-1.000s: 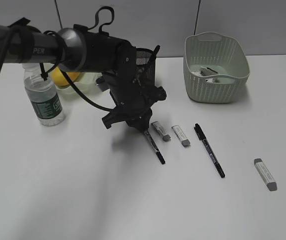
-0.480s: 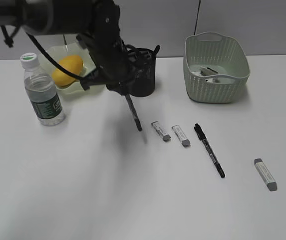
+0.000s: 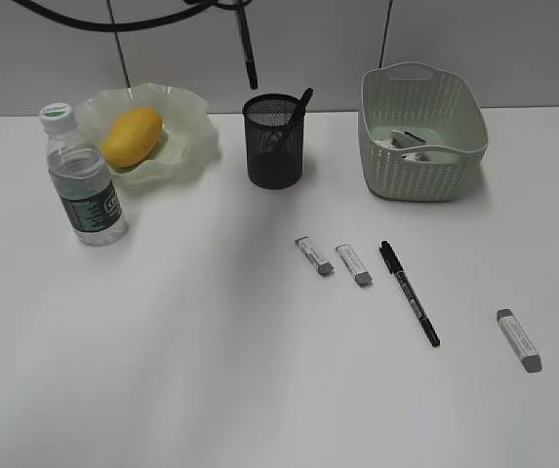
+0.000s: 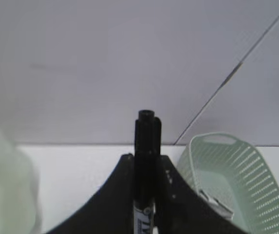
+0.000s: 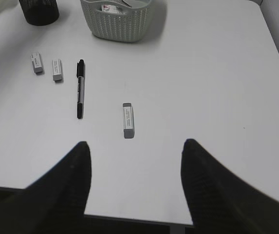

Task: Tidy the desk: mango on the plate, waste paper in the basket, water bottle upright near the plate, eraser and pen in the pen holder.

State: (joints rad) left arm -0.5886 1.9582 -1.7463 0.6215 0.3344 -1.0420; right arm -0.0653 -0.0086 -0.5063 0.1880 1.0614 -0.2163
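My left gripper [image 4: 146, 158] is shut on a black pen [image 4: 147, 130]. In the exterior view that pen [image 3: 248, 44] hangs high above the black mesh pen holder [image 3: 274, 156], which has another pen in it; the gripper itself is above the frame. A second black pen [image 3: 409, 292] lies on the desk [image 3: 162, 370], with three grey erasers [image 3: 314, 254] [image 3: 353, 264] [image 3: 518, 339] around it. The mango [image 3: 131, 135] lies on the plate [image 3: 186, 102]. The water bottle [image 3: 82, 180] stands upright beside it. Waste paper [image 3: 411, 144] lies in the basket [image 3: 420, 175]. My right gripper [image 5: 135, 151] stands open over the desk's near edge, short of an eraser [image 5: 128, 120].
The desk's near edge runs just under the right fingers [image 5: 71, 185]. In the right wrist view the loose pen [image 5: 80, 88] and two erasers [image 5: 37, 63] [image 5: 57, 69] lie to the left, with the basket [image 5: 117, 22] and pen holder [image 5: 39, 12] far behind.
The left arm has lifted the pen off the desk beside the erasers, carried it up and back, and now holds it high above the pen holder. The arm has left the exterior view.
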